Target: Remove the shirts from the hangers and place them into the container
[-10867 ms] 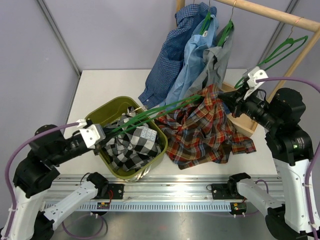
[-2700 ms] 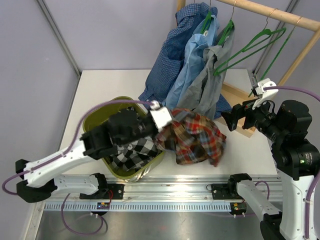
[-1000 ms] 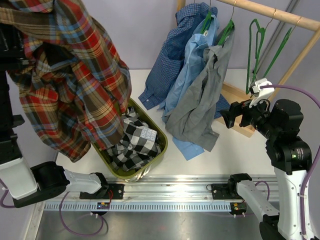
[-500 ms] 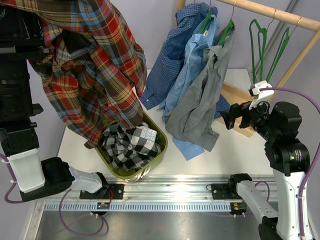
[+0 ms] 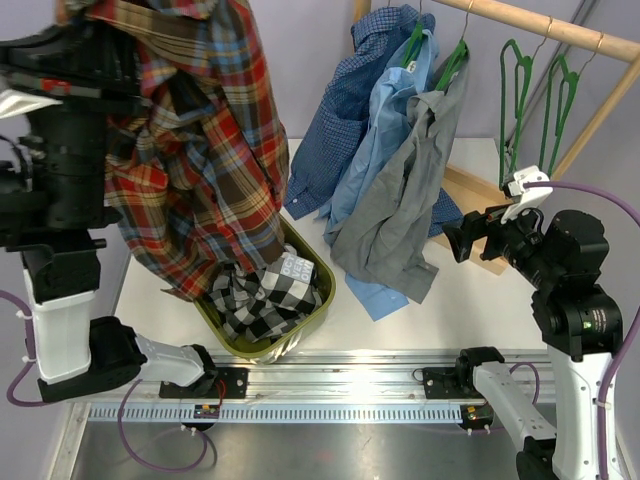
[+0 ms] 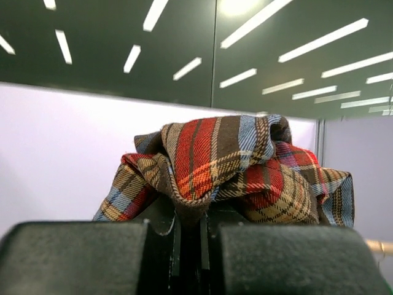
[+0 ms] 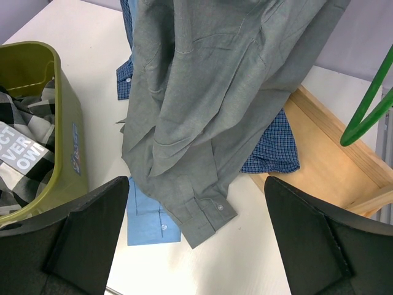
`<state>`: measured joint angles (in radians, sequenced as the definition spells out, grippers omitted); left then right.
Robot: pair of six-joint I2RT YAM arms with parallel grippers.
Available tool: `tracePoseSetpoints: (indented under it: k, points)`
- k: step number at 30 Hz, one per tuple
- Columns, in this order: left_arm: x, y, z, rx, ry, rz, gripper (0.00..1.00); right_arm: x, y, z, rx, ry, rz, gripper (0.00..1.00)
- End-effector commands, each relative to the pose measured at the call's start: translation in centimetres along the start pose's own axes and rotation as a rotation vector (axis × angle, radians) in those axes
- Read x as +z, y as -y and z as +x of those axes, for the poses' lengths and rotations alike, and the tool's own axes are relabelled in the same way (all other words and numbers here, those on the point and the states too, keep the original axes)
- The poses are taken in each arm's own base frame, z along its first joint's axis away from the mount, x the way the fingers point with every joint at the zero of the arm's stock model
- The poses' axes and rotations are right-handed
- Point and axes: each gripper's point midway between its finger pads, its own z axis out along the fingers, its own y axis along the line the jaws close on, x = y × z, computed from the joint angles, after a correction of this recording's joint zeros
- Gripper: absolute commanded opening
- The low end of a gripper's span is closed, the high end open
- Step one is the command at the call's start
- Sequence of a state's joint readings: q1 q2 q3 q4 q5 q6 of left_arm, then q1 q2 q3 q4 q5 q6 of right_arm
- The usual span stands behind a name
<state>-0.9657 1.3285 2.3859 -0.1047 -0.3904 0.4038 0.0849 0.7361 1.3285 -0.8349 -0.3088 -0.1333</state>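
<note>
Walls lilac, table white; left gripper pinches plaid shirt, right gripper spread.

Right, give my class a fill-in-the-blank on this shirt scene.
The left gripper grips the plaid shirt; the right gripper is ___.
The grey shirt hangs on a ___ hanger.
___ empty hangers hang on the rail.
Missing: open; green; two.

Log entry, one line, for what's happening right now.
left gripper: shut on plaid shirt, held high over container | right gripper: open, empty, facing grey shirt | container: check shirt inside
</note>
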Motion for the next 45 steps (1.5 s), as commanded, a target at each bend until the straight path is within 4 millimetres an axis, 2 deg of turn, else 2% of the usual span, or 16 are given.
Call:
tracePoseSetpoints:
  k: [1, 6, 7, 8, 9, 10, 11, 14, 20, 27, 31, 34, 35, 37, 38, 45]
  points:
    - [-0.6, -0.2, 2.8, -0.018, -0.095, -0.04, 0.0, -0.2, -0.1, -0.7, -0.023, 0.036, -0.009, 0.99]
    - [-2.4, -1.2, 5.2, -0.041, -0.204, -0.088, 0.0, -0.2, -0.2, -0.7, -0.023, 0.038, -0.012, 0.99]
    - [-3.2, -0.7, 7.4, -0.043, -0.263, -0.084, 0.0, -0.3, -0.2, -0.6, -0.024, 0.036, -0.01, 0.99]
    - [-4.5, -2.1, 6.4, -0.066, -0.258, -0.116, 0.0, -0.3, -0.2, -0.6, -0.024, 0.036, -0.01, 0.99]
    - [-5.2, -2.4, 6.9, -0.07, -0.276, -0.128, 0.0, -0.4, -0.2, -0.6, -0.027, 0.036, -0.008, 0.99]
    - [-6.4, -2.1, 9.3, -0.069, -0.333, -0.134, 0.0, -0.3, -0.2, -0.5, -0.028, 0.035, -0.009, 0.99]
    - [-7.8, -3.6, 8.4, -0.084, -0.333, -0.179, 0.0, -0.4, -0.2, -0.5, -0.03, 0.033, -0.009, 0.99]
    - [-11.2, -5.2, 11.3, -0.048, -0.451, -0.252, 0.0, -0.3, -0.2, -0.5, -0.038, 0.035, -0.011, 1.0]
    - [-18.0, -8.9, 14.1, 0.048, -0.64, -0.378, 0.0, 0.3, -0.2, -0.8, -0.041, 0.039, -0.023, 1.0]
    - [-23.3, -5.7, 23.7, 0.082, -0.976, -0.327, 0.0, 0.6, -1.4, -1.1, -0.03, 0.044, -0.098, 1.0]
    - [-27.7, -3.3, 31.7, 0.021, -1.2, -0.271, 0.0, 0.4, -2.3, -1.4, -0.032, 0.049, -0.152, 0.99]
    - [-29.8, -2.7, 34.7, -0.1, -1.267, -0.285, 0.0, 0.1, -2.6, -1.3, -0.037, 0.047, -0.163, 0.99]
    - [-31.8, -2.8, 36.3, -0.114, -1.316, -0.296, 0.0, 0.0, -2.6, -1.3, -0.038, 0.046, -0.161, 0.99]
    - [-33.0, -2.7, 37.7, -0.2, -1.346, -0.325, 0.0, 0.0, -2.6, -1.1, -0.038, 0.043, -0.162, 0.99]
    - [-35.1, -2.9, 39.2, -0.208, -1.396, -0.347, 0.0, -0.1, -2.7, -1.0, -0.038, 0.043, -0.163, 1.0]
    - [-42.0, -3.6, 45.0, -0.455, -1.496, -0.523, 0.0, -0.4, -4.4, -0.7, -0.048, 0.04, -0.263, 0.99]
